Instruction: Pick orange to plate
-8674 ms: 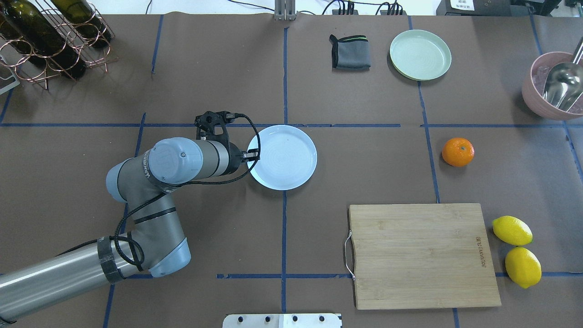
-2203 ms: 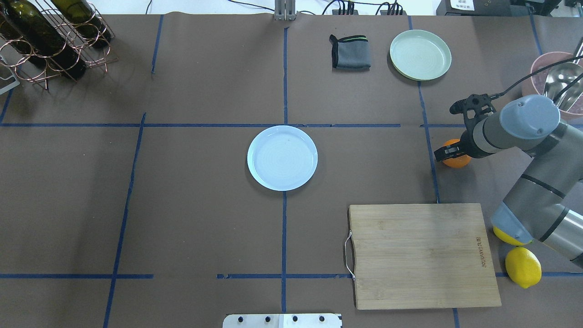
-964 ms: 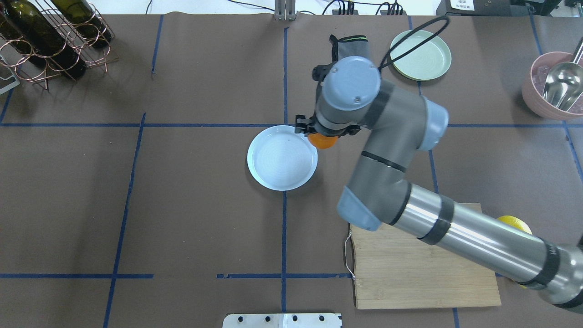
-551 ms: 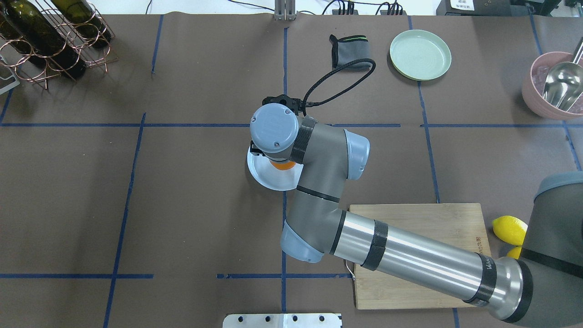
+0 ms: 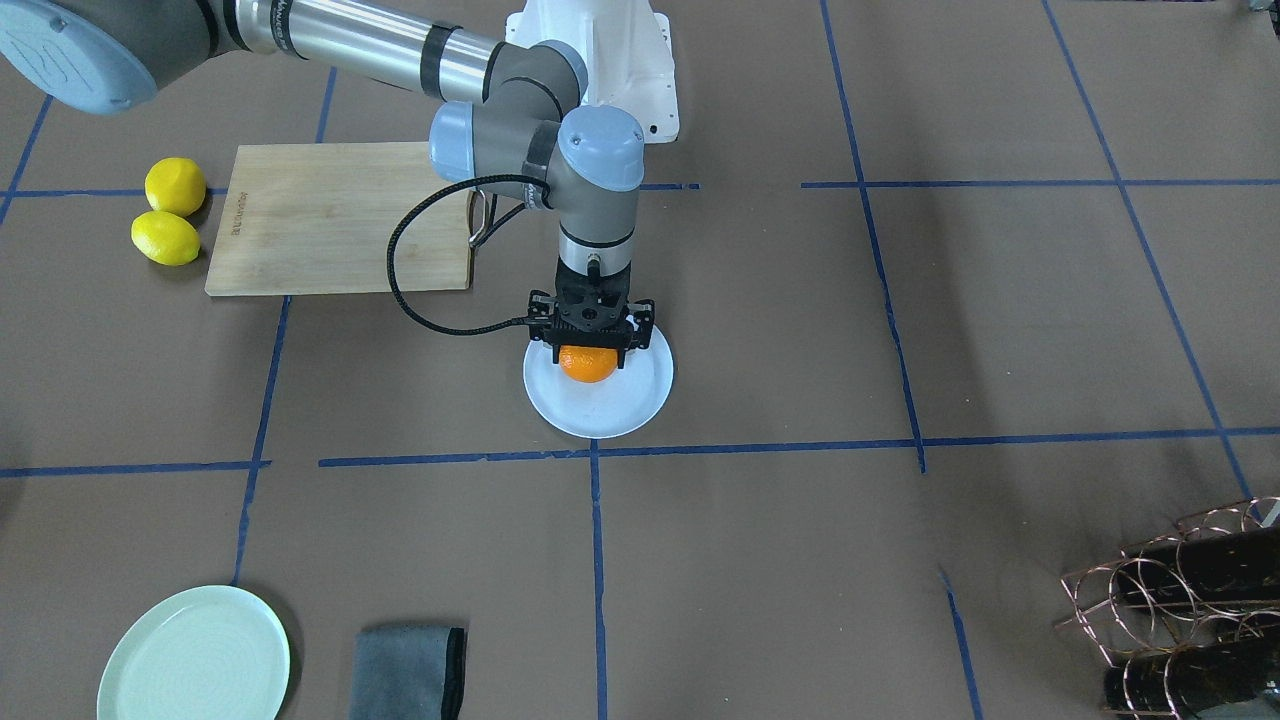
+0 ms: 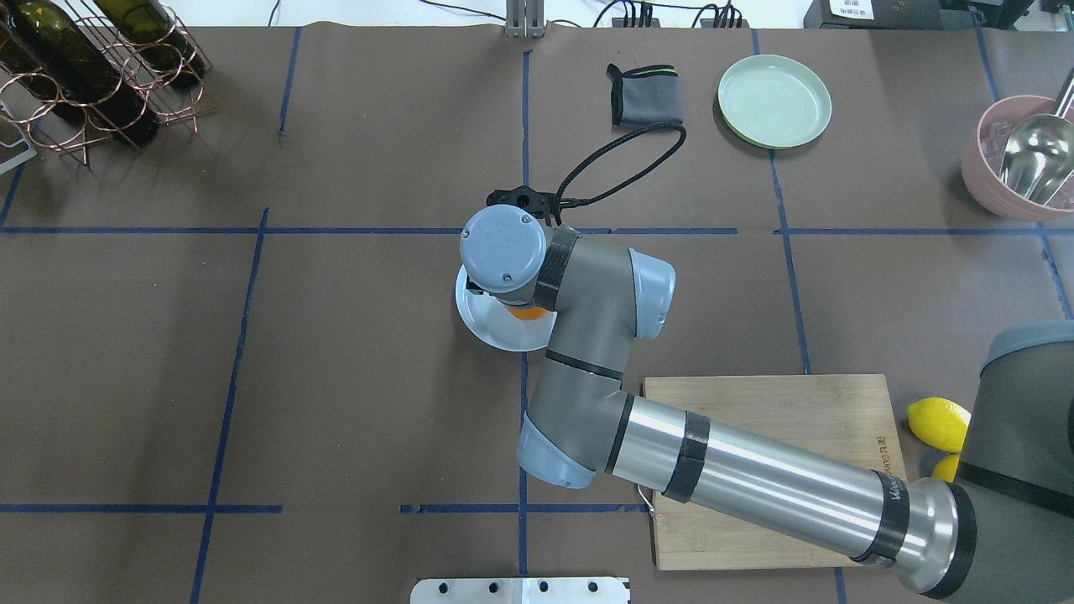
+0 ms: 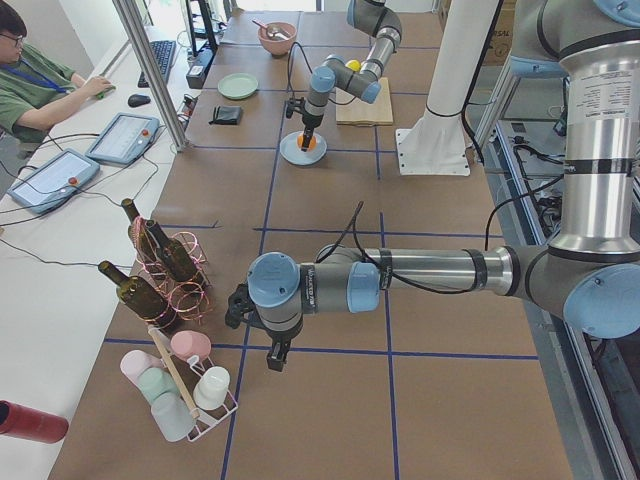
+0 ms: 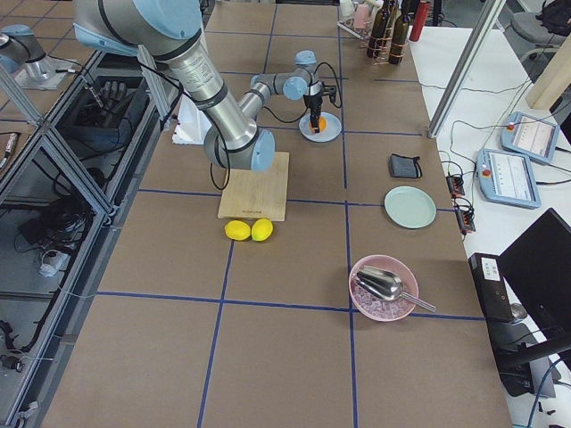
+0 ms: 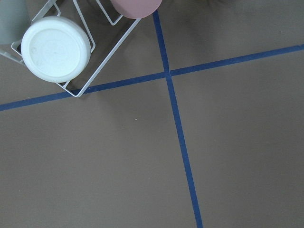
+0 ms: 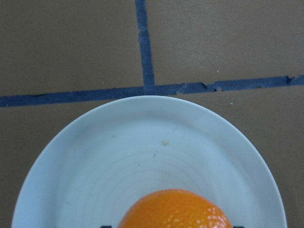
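Observation:
The orange sits low over the middle of the white plate, and I cannot tell whether it touches it. My right gripper points straight down, opening around the orange, a finger on each side. In the right wrist view the orange fills the bottom edge above the plate. From overhead the wrist hides most of the orange and much of the plate. My left gripper hangs far off near the cup rack; I cannot tell its state.
A wooden cutting board lies under the right arm, with two lemons beside it. A mint-green plate and a grey cloth are at the far edge. A pink bowl and a wine rack occupy the corners.
The left arm left the plate. The right gripper shut on the orange at the right, carried it left over the white plate, and has sunk much lower.

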`<state>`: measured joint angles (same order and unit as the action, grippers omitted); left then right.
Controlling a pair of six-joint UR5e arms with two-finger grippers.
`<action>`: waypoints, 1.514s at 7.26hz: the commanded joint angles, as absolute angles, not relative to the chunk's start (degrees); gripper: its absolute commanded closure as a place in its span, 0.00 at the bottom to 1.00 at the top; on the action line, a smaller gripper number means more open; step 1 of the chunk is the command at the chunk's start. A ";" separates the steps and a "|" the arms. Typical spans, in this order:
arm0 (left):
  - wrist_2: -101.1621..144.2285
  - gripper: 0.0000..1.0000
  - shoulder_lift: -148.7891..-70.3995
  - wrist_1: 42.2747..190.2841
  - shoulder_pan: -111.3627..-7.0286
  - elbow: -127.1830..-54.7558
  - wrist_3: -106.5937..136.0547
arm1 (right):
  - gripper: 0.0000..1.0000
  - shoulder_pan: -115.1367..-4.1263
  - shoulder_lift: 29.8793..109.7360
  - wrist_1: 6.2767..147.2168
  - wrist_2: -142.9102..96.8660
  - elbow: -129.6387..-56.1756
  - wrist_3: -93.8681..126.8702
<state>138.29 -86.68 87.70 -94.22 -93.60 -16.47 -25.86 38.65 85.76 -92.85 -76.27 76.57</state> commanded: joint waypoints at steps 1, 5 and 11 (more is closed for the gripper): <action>138.25 0.00 -86.66 87.63 -94.22 -93.52 -16.44 | 0.00 -26.01 38.50 85.61 -92.90 -76.55 75.94; 137.81 0.00 -86.84 87.45 -94.13 -94.04 -16.87 | 0.00 -38.54 40.51 87.87 -106.91 -82.68 64.91; 137.81 0.00 -86.40 86.84 -94.22 -94.74 -16.08 | 0.00 -67.54 69.40 93.43 -125.68 -98.53 11.95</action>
